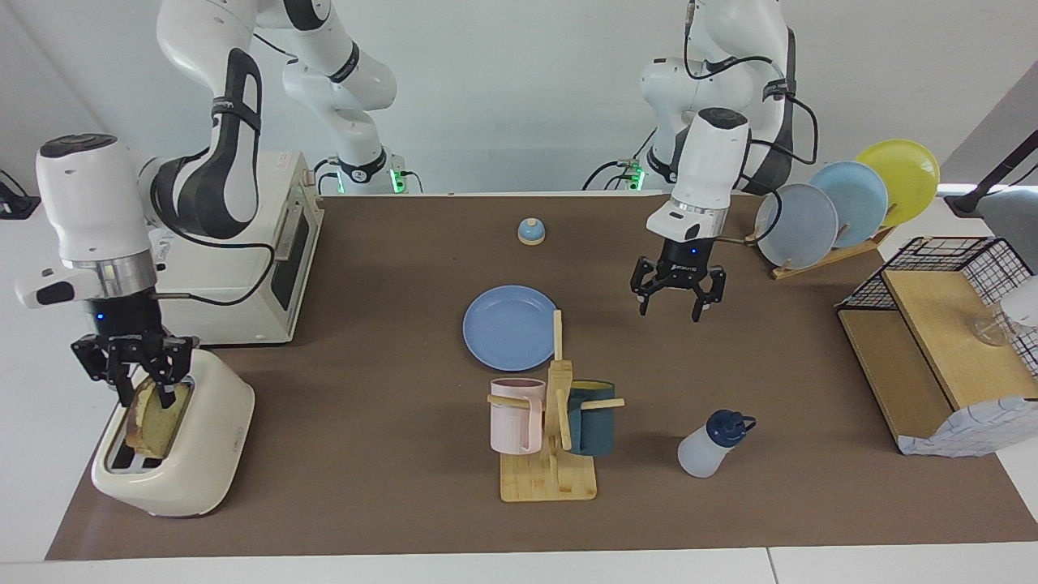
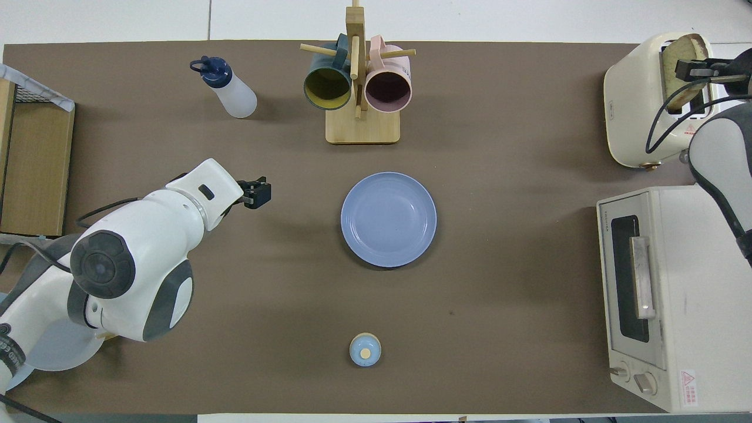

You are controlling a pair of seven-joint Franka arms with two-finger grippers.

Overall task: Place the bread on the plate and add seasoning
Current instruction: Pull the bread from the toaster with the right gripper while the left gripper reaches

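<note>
My right gripper (image 1: 144, 395) is down at the toaster (image 1: 174, 442), fingers either side of the bread's (image 1: 158, 414) top edge, narrowed on it; can't tell if they grip yet. Bread stands upright in the slot. My left gripper (image 1: 678, 307) hangs w/ fingers spread wide, holding nothing, over bare table beside the plate (image 1: 509, 327). Seasoning (image 1: 714, 444) stands farther from the robots than the plate, twd the left arm's end, beside the mug rack (image 1: 551, 430).

plate (image 1: 508, 327): smooth matt | toaster (image 1: 174, 450): glossy | mug rack (image 1: 551, 462): wood
</note>
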